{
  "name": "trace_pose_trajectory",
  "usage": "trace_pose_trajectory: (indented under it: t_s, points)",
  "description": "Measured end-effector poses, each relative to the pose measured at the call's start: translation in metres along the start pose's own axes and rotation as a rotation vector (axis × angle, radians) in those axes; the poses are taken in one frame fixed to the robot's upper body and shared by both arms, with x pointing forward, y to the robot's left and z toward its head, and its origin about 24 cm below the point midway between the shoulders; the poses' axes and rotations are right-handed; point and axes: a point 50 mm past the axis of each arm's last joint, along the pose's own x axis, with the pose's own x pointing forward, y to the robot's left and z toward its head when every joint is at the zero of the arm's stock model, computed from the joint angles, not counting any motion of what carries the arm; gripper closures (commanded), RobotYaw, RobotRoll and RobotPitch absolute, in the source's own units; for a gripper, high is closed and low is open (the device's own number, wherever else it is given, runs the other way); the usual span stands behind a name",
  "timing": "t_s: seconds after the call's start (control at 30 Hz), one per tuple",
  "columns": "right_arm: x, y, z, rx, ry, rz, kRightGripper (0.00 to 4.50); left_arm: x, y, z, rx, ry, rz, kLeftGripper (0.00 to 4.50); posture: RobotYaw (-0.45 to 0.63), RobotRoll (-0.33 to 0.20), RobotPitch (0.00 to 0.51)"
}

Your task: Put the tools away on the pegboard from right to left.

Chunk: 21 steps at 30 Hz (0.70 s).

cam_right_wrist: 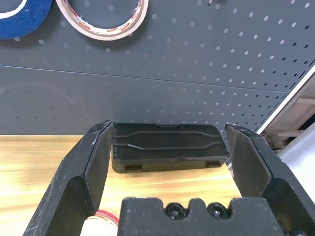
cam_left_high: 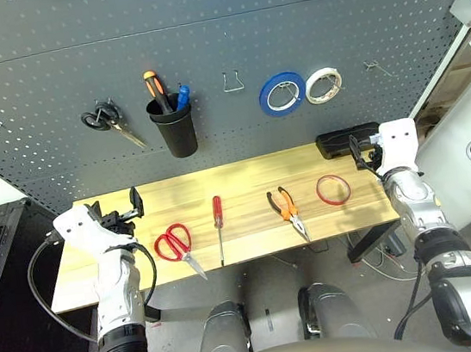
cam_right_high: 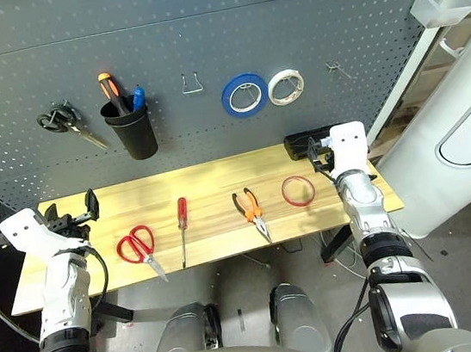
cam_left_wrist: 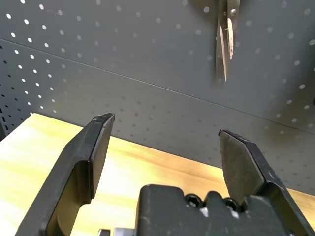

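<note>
Pegboard (cam_left_high: 202, 50) spans the back from nine to three o'clock, its hooks and black cup (cam_left_high: 175, 127) waiting for the tools, so nothing of the task is hung yet. Below it the wooden table (cam_left_high: 235, 176) carries all four in a row, likely laid out for right-to-left pickup: red-handled scissors (cam_left_high: 175, 243) at eight o'clock, screwdriver (cam_left_high: 219, 226) and pliers (cam_left_high: 287, 208) near six, thin red tape ring (cam_left_high: 334, 189) at four. Right gripper (cam_left_high: 363, 155), jaws spread and empty, hovers just beside that ring, probably because it goes first. Left gripper (cam_left_high: 123, 212), likewise spread wide and empty, waits near the scissors.
</note>
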Motion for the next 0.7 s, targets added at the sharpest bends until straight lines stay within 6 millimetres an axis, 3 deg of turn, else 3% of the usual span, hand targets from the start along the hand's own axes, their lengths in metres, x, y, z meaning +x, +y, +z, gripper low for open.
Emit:
trace_pose_trajectory:
  t_s: [0.23, 0.33, 0.5, 0.7]
  points:
    - [-0.006, 0.004, -0.002, -0.006, -0.002, 0.030, 0.00, 0.004, -0.002, 0.004, -0.001, -0.009, -0.016, 0.04, -0.05, 0.000, 0.020]
    - [-0.005, 0.008, 0.005, -0.005, 0.008, 0.063, 0.00, 0.006, 0.000, 0.008, 0.033, -0.013, -0.069, 0.04, -0.05, 0.000, 0.058]
    - [-0.003, 0.018, 0.021, 0.014, 0.097, 0.147, 0.00, 0.010, -0.007, 0.027, 0.103, -0.032, -0.326, 0.04, -0.05, 0.000, 0.130]
    - [-0.007, 0.026, 0.044, 0.014, 0.223, 0.251, 0.00, -0.008, -0.024, 0.042, 0.155, 0.017, -0.664, 0.04, -0.08, 0.000, 0.212]
